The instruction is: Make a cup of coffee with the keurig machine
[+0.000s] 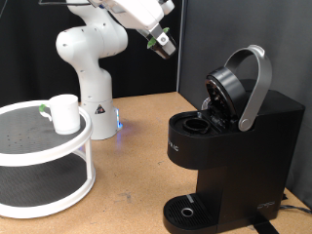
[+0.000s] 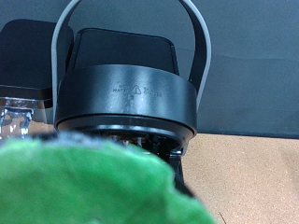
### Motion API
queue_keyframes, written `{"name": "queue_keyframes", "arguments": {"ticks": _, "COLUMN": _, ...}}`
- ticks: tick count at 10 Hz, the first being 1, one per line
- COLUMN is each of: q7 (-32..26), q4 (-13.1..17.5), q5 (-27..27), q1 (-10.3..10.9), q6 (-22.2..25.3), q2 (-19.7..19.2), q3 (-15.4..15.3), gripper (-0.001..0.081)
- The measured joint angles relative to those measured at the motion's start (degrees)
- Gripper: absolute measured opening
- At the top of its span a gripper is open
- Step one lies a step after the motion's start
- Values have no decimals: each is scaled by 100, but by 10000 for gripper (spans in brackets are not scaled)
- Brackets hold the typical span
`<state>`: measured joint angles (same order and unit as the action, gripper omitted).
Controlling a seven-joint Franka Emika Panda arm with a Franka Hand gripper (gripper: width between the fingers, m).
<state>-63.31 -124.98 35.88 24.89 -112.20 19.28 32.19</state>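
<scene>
The gripper (image 1: 162, 42) hangs high in the exterior view's top centre; its jaws clench a small green-topped pod (image 2: 93, 182), blurred and filling the wrist view's foreground. The keurig machine (image 1: 229, 136) sits below and toward the exterior view's right on the desk (image 1: 136, 146), lid raised, brew chamber open. The cup (image 1: 65, 113) stands on a white two-tier rack (image 1: 44, 161), far left, well apart from the jaws.
</scene>
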Motion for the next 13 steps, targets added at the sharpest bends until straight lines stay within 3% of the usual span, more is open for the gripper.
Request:
{"name": "queue_keyframes", "arguments": {"ticks": 3, "q7": 0, "q4": -57, "q5": -1, "q1": 0, "q6": -13, "q2": -3, "q3": 10, "gripper": 461}}
{"name": "queue_keyframes", "arguments": {"ticks": 9, "q7": -53, "q4": -480, "q5": 194, "q1": 118, "q6": -893, "q2": -339, "q3": -248, "gripper": 461}}
{"name": "queue_keyframes", "arguments": {"ticks": 13, "q7": -137, "q4": -585, "q5": 313, "q1": 192, "q6": -1188, "q2": -588, "q3": -334, "gripper": 461}}
